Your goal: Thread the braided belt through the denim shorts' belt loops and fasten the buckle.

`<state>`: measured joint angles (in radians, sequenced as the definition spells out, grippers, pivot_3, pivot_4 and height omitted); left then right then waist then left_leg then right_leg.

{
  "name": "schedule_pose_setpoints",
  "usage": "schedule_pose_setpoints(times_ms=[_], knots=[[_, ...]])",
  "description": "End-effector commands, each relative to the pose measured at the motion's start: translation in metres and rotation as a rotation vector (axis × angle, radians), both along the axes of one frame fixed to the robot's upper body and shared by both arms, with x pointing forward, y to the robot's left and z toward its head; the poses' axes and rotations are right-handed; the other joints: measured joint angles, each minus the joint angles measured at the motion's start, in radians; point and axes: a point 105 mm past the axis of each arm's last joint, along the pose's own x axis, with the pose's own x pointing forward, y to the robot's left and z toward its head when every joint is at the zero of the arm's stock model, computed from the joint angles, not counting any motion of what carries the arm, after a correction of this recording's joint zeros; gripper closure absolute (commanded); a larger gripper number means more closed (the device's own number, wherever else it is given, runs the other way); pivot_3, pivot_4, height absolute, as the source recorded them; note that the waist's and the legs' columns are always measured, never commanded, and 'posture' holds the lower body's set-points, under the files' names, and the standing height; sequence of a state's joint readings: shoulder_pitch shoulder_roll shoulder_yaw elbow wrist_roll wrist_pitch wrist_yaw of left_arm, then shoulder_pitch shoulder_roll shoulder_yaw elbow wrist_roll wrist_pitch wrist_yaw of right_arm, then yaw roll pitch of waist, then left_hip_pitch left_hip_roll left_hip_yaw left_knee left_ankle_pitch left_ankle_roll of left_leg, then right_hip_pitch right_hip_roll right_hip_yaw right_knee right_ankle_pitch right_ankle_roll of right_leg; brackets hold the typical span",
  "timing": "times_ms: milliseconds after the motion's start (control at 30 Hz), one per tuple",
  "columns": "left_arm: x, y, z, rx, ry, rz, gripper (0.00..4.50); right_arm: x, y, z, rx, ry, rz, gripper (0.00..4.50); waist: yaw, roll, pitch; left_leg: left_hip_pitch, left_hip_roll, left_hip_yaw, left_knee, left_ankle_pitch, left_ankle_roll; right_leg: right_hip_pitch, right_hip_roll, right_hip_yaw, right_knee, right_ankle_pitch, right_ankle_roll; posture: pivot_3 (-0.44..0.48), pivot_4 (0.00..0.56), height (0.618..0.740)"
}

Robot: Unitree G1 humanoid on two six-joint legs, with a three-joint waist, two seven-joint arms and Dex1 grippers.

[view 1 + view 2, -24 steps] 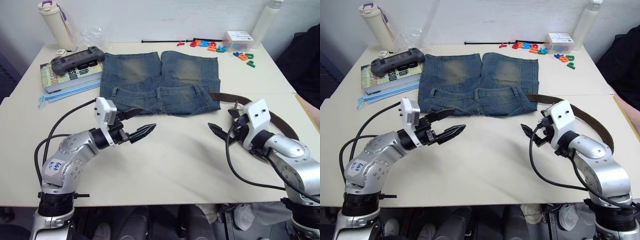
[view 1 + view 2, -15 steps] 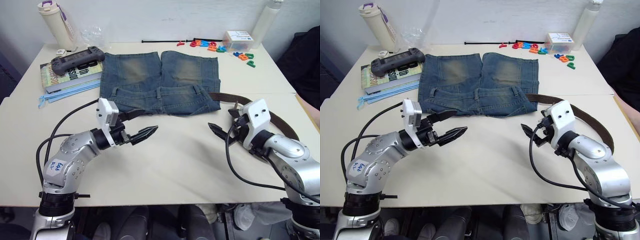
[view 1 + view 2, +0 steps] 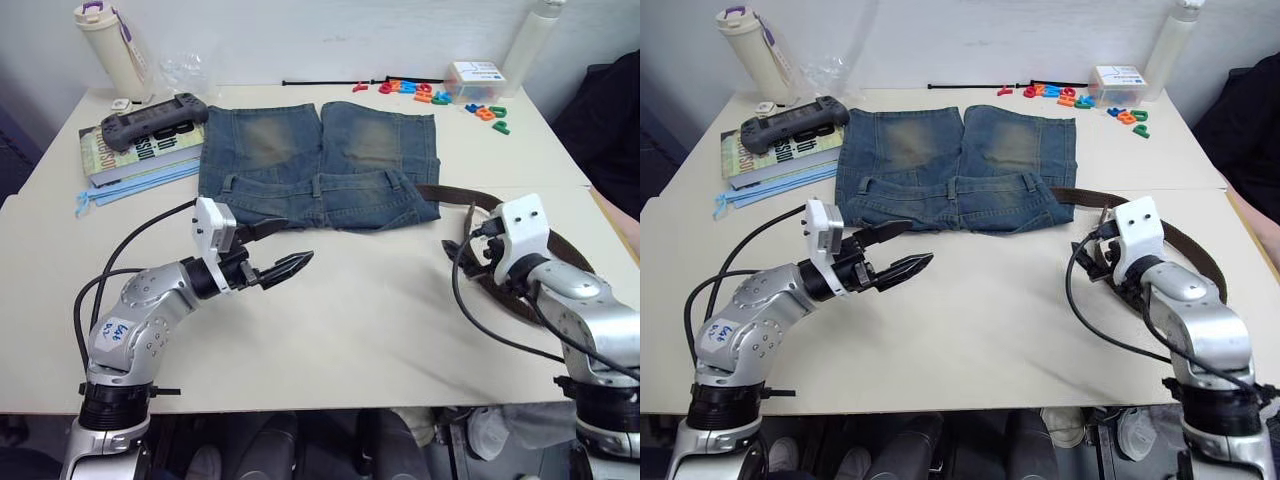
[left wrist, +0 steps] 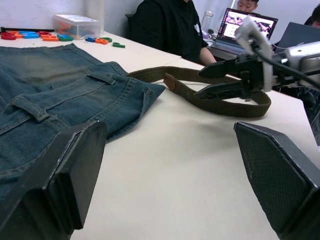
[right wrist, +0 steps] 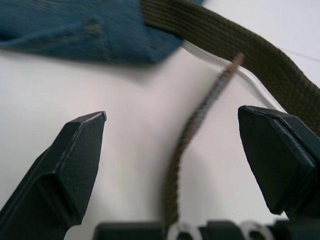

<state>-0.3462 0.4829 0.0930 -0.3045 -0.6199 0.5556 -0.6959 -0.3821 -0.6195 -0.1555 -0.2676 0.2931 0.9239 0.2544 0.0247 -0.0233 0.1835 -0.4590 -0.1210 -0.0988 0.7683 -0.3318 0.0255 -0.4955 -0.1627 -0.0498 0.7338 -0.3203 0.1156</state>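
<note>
The denim shorts (image 3: 320, 165) lie flat at the middle back of the table, waistband toward me, with belt loops (image 3: 318, 185) along it. The braided belt (image 3: 565, 255) runs from the shorts' right corner and curls into a loop on the right. Its leather-tipped end (image 5: 237, 59) lies loose beside the shorts. My right gripper (image 3: 1087, 252) hovers open over the belt's loop, with the loose strap (image 5: 192, 125) between its fingers. My left gripper (image 3: 285, 250) is open and holds nothing, just in front of the waistband's left part. I cannot make out the buckle.
At the back left are a book (image 3: 135, 150) with a grey game controller (image 3: 155, 115) on it and a bottle (image 3: 110, 45). Coloured letters (image 3: 440, 95) and a plastic box (image 3: 475, 78) lie at the back right. A person (image 4: 170, 30) sits beyond the table's right side.
My right gripper has drawn back to the right and now sits over the belt's loop. The left gripper has hardly moved.
</note>
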Motion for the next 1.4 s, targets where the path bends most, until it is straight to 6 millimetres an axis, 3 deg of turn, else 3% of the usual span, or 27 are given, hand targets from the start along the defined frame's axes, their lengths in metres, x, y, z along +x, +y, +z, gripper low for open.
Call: schedule_pose_setpoints(times_ms=[33,233,267,333,567,600,833,933,1000,1200,1300,1400], knots=[[-0.004,-0.003,0.01,0.001,-0.052,-0.018,0.03,0.011,-0.011,0.0,-0.001,0.007,-0.088,0.0,-0.001,0.0,0.0,0.0,0.0,0.0,0.0,0.0,0.0,0.0,0.0,0.0,0.0,0.0,0.0,0.0,0.15,0.657],[-0.005,-0.003,0.01,0.002,-0.052,-0.014,0.03,0.025,-0.019,-0.009,0.023,0.056,-0.152,0.0,-0.001,0.0,0.0,0.0,0.0,0.001,0.0,0.0,0.0,-0.001,0.0,0.001,0.001,0.0,0.0,0.0,0.15,0.657],[-0.005,-0.003,0.01,0.002,-0.052,-0.013,0.0,0.026,-0.019,-0.01,0.02,0.063,-0.153,0.24,-0.001,0.0,0.0,0.0,0.0,0.001,0.0,0.0,0.0,-0.001,0.0,0.001,0.001,0.0,0.0,0.0,0.15,0.657],[-0.005,-0.002,0.01,0.002,-0.053,-0.009,0.0,0.026,-0.018,-0.013,0.015,0.075,-0.152,0.79,-0.002,0.0,0.0,0.0,0.0,0.001,0.0,0.0,0.0,-0.001,0.0,0.001,0.001,0.0,0.0,0.0,0.15,0.657],[-0.006,0.0,0.01,0.004,-0.052,0.003,0.0,0.026,-0.01,-0.017,0.014,0.085,-0.119,4.29,-0.002,0.0,0.0,0.0,-0.001,0.001,0.0,0.0,0.0,-0.001,0.0,0.001,0.002,0.0,0.0,0.0,0.15,0.657],[-0.006,0.0,0.01,0.004,-0.051,0.004,0.0,0.027,-0.009,-0.016,0.014,0.079,-0.118,4.48,-0.002,0.0,0.0,0.0,-0.001,0.001,0.0,0.0,0.0,-0.001,0.0,0.001,0.002,0.0,0.0,0.0,0.15,0.657],[-0.006,0.001,0.01,0.003,-0.051,0.007,0.0,0.018,-0.009,0.024,0.026,-0.039,-0.051,4.48,-0.002,0.0,0.0,0.0,-0.001,0.001,0.0,0.0,0.0,-0.002,0.0,0.001,0.002,0.0,0.0,0.0,0.15,0.657],[-0.006,0.002,0.011,0.008,-0.052,0.003,0.0,0.004,0.008,0.039,0.048,-0.047,0.117,4.48,-0.001,0.0,0.0,-0.001,-0.001,0.001,0.0,0.0,0.0,-0.002,0.0,0.001,0.002,0.0,0.0,0.0,0.15,0.657],[-0.006,0.002,0.011,0.018,-0.052,-0.009,0.0,-0.016,0.031,0.043,0.059,-0.013,0.316,4.48,0.0,0.0,0.0,-0.001,-0.001,0.001,0.0,0.0,0.0,-0.002,0.0,0.001,0.002,0.0,0.0,0.0,0.15,0.657],[-0.016,0.002,0.015,0.091,-0.062,-0.151,0.0,-0.08,0.082,0.027,-0.11,0.148,0.848,4.48,-0.003,0.0,0.0,0.0,0.0,0.001,0.0,0.0,0.001,0.001,0.0,0.0,-0.002,0.0,0.001,0.0,0.15,0.657],[-0.034,-0.002,0.018,0.139,-0.052,-0.316,0.0,-0.09,0.09,0.012,-0.213,0.225,0.968,4.48,-0.002,0.0,0.0,0.0,0.0,0.001,0.0,0.0,0.001,0.001,0.0,0.0,-0.002,0.001,0.001,0.0,0.15,0.657],[-0.048,-0.006,0.016,0.193,-0.031,-0.455,0.0,-0.09,0.099,0.01,-0.239,0.226,1.034,4.48,-0.002,0.001,0.001,0.0,0.0,0.001,0.0,-0.001,0.001,0.001,-0.001,0.0,-0.003,0.001,0.001,0.0,0.15,0.657]])
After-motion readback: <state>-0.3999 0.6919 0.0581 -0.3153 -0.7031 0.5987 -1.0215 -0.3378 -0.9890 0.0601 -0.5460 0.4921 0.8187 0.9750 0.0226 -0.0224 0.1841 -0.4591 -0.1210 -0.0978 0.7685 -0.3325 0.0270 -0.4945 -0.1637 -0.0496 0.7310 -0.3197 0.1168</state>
